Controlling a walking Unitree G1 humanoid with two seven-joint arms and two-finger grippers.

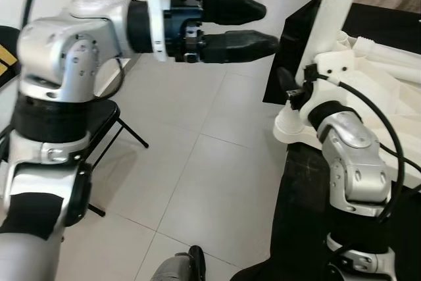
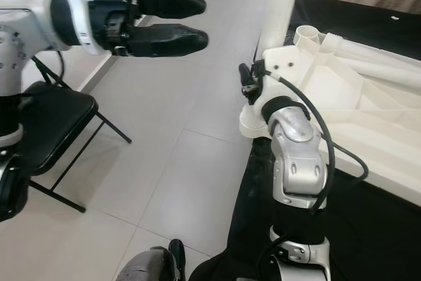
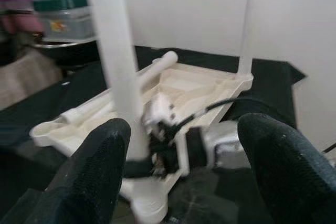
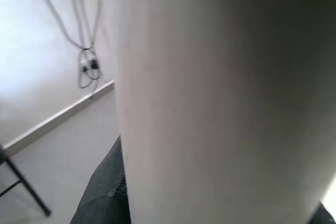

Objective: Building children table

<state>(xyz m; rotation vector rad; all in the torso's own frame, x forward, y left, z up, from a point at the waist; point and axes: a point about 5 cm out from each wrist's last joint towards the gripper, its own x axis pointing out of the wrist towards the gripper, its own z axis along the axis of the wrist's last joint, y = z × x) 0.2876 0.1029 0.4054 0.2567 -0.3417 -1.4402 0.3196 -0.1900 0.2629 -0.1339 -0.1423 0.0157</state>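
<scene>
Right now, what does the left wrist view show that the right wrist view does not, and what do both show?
The left wrist view alone shows the upturned white tabletop on black cloth, a second upright leg at its far corner, loose legs lying on it, a green-lidded pot, and the right gripper at the near leg's base. The right wrist view alone shows cables hanging on a wall and a baseboard. Both show the near white leg, very close in the right wrist view.

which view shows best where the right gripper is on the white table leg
The left wrist view: the right gripper sits low on the upright table leg, by the tabletop corner. Eye views show its wrist there; the right wrist view, blank leg.
</scene>
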